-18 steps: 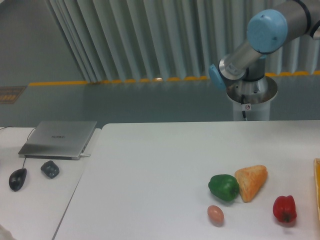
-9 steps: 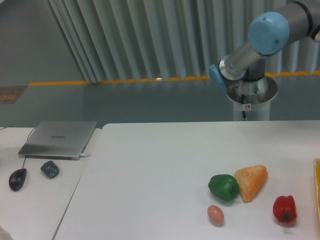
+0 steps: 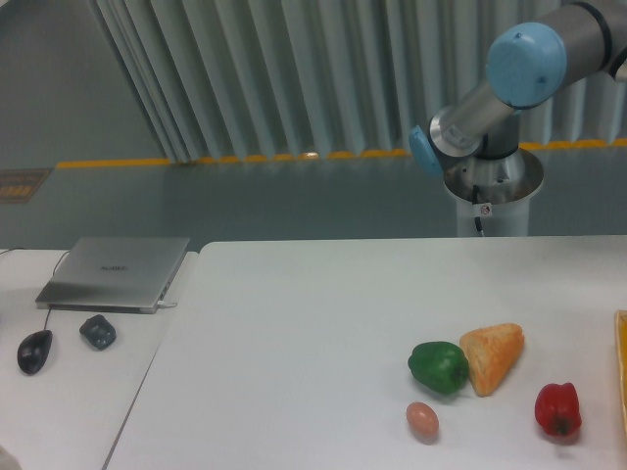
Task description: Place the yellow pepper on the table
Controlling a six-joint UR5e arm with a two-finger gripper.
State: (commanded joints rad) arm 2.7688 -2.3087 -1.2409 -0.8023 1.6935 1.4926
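While neither yellow pepper nor claw shows, the table [image 3: 323, 323] holds other produce.

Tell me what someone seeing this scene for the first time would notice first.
Probably the robot arm with its pale blue joint caps, reaching out of the upper right corner; its gripper is out of view. Next, the bright food on the white table at lower right: a green pepper touching an orange wedge-shaped bread, a red pepper further right, and a small egg in front. No yellow pepper is visible.
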